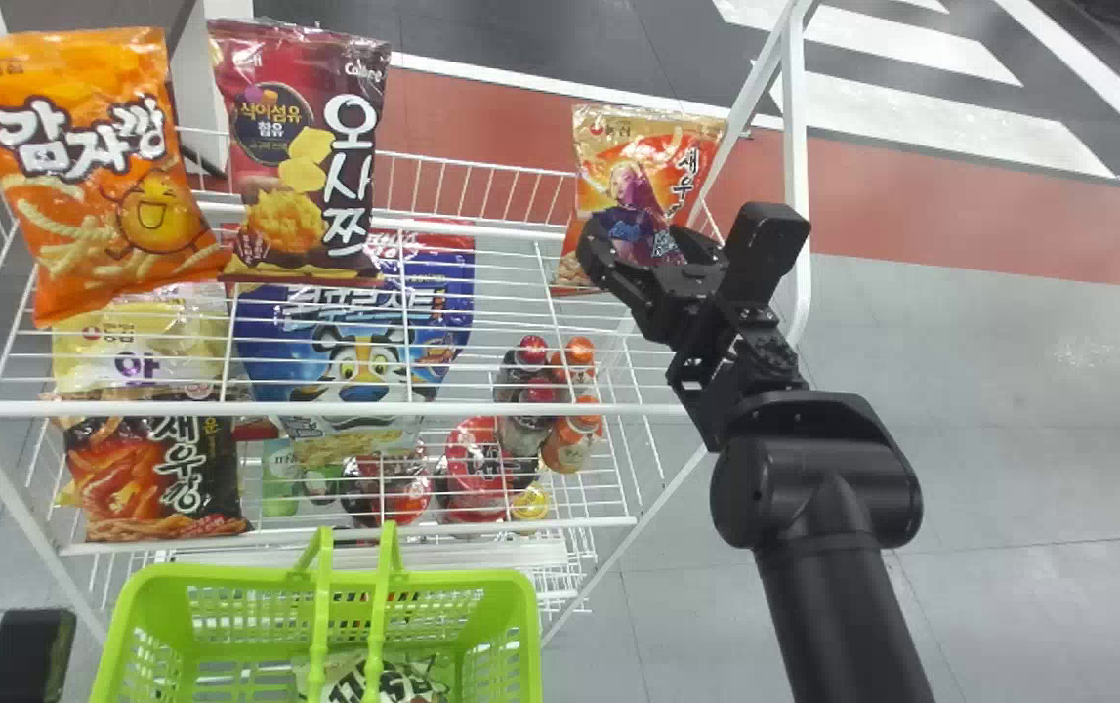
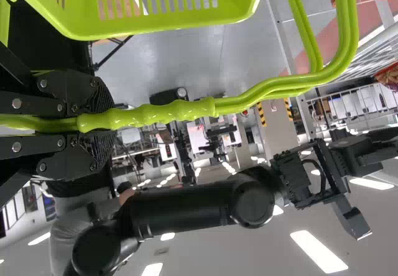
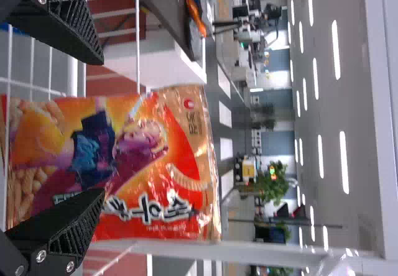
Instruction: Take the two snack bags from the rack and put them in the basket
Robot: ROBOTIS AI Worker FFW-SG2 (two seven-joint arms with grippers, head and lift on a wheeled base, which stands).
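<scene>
White wire rack [image 1: 638, 409]: right tool [image 3: 99, 127], spread, around a snack bag [image 1: 608, 146] at its far right corner; left tool [image 2: 112, 119] pinches the basket [image 1: 481, 576]'s handle [image 2: 161, 111]. Another bag [image 1: 413, 681] lies inside; one probably remains.

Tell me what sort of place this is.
Probably a mock shop set up inside a large lab or workshop hall. The white wire rack holds snack bags and bottles, with a green shopping basket beside it, while long ceiling lights run over the hall behind.
</scene>
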